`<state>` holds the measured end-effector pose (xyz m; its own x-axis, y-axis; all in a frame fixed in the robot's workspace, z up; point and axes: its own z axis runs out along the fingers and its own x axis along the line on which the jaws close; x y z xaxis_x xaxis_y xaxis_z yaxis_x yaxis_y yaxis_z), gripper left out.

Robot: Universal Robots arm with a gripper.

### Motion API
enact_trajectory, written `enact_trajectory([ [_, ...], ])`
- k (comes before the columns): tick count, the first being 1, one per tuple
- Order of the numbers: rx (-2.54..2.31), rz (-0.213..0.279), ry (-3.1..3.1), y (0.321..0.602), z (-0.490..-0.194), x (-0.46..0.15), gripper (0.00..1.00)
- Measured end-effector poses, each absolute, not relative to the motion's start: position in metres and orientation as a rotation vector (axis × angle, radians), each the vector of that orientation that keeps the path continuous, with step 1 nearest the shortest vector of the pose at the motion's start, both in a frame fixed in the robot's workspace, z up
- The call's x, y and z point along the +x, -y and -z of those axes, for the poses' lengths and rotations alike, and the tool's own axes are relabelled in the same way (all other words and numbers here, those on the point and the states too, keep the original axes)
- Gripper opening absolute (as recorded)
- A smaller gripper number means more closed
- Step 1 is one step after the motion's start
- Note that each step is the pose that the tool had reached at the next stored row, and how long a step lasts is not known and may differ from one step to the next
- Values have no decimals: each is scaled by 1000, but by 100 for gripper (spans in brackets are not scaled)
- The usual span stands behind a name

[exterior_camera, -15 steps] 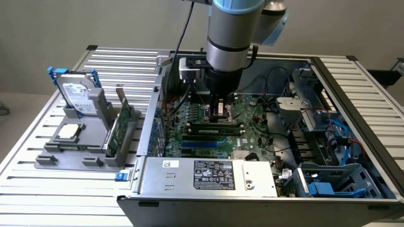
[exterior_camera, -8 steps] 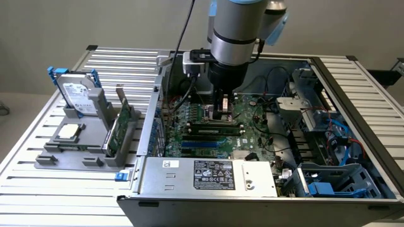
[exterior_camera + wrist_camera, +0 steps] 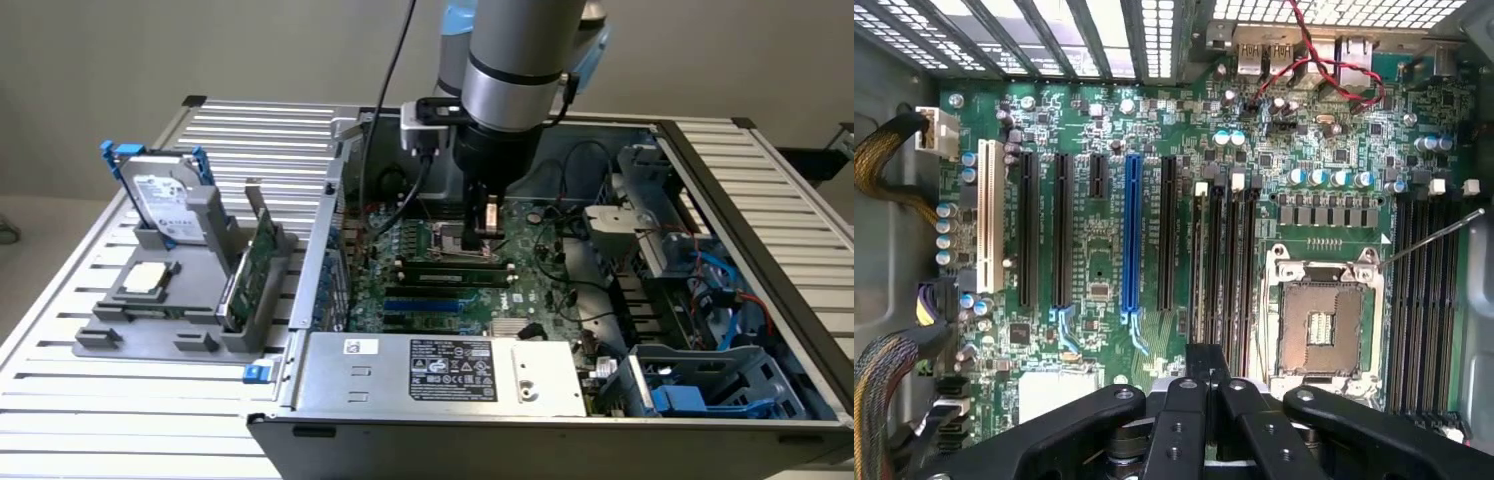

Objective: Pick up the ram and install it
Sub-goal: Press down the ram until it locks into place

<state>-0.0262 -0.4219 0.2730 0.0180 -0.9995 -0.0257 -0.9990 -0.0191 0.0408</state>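
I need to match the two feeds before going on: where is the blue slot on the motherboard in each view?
Exterior view: blue slot, just behind the power supply.
Wrist view: blue slot, standing among black expansion slots.
Shared landmark: the black memory slots, between it and the CPU socket.

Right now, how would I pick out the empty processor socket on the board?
Inside the open grey computer case, find the green motherboard. The square metal-framed socket sits between two banks of long black memory slots; it alone is square, not a narrow strip.
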Motion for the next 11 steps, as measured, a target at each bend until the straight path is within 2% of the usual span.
enact_trajectory([
  [11,2232,75,2193,424,-274,-25,11],
])
